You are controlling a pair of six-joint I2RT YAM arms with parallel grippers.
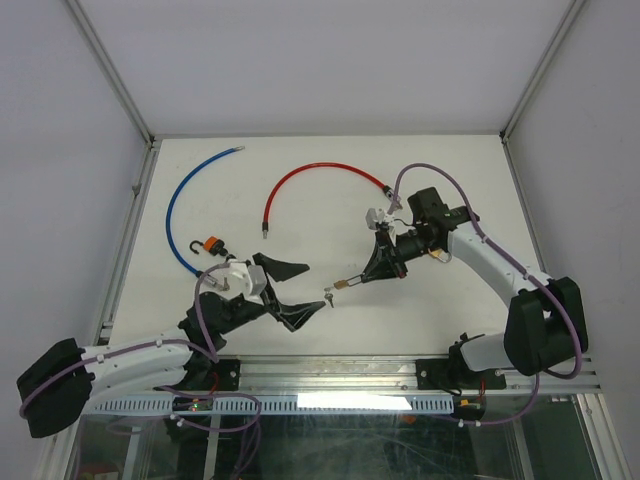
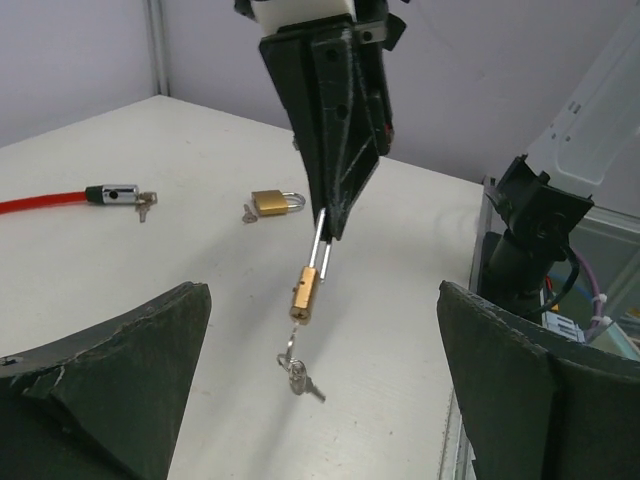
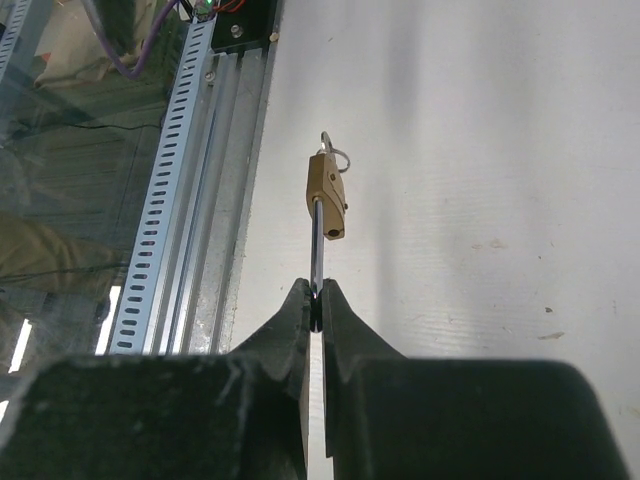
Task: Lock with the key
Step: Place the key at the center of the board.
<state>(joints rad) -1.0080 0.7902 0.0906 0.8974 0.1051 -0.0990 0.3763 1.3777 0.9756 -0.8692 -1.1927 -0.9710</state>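
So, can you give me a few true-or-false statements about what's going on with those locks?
1. The right gripper pinches the brass padlock by its shackle. True.
2. The left gripper grips the keys. False: it is open and empty; the keys dangle below the padlock.
3. A red cable lies on the table. True.
4. The blue cable passes through the held padlock. False: it lies apart, on the table's left side.

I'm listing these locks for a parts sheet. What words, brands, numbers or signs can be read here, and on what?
None readable.
The held padlock shows plain brass in both wrist views.
The second padlock, the red cable lock and the keys are too small or blurred to show any marking.
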